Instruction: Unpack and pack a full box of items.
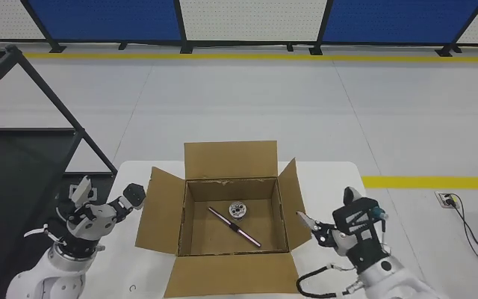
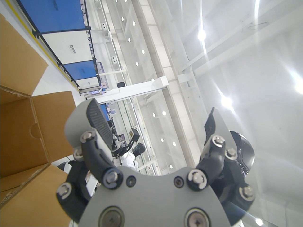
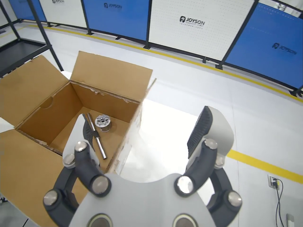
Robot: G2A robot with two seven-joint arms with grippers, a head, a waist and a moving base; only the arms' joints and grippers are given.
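Box (image 1: 230, 158) stands open in the middle of the counter (image 1: 328, 173), with its flaps (image 1: 158, 209) folded outward. On its floor lie two metal parts: a thin rod (image 1: 234, 226), lying flat and diagonal, and a small round disc (image 1: 238, 209) just beside the rod, toward the back wall. They do not touch. Left gripper (image 2: 153, 113) is outside the box, near the left flap, with its fingers (image 2: 99, 121) spread wide and nothing between them. Right gripper (image 3: 145, 119) is outside near the right flap, pointed about level past the box toward the back, its fingers also spread and empty.

It seems the unpacking step is in hand, with these two parts not yet taken out. The next move probably calls for one arm to go over the rim and descend straight into the box, because the walls are deep and leave little room for a slanted approach. For the rod, the fingers should close across its width; it is thin and smooth, so it may roll or slip
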